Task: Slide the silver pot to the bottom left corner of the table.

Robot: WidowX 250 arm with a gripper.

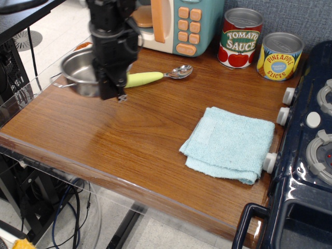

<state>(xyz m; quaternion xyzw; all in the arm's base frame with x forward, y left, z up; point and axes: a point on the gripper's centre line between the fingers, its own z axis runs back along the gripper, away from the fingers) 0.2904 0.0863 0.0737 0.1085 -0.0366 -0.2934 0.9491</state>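
The silver pot [78, 70] is small, round and shiny, with a thin wire loop handle showing on its left. It is at the left side of the brown wood-grain table [129, 140], near the left edge. My black gripper [115, 92] comes down from above over the pot's right rim and is shut on it. The pot's right half is hidden behind the gripper. I cannot tell whether the pot touches the tabletop.
A green-handled spoon [155, 75] lies just right of the gripper. A toy microwave [176, 23] stands at the back. Tomato sauce can [241, 37] and pineapple can [280, 55] stand back right. A light blue cloth [228, 143] lies right of centre. A dark blue toy stove [306, 155] borders the right.
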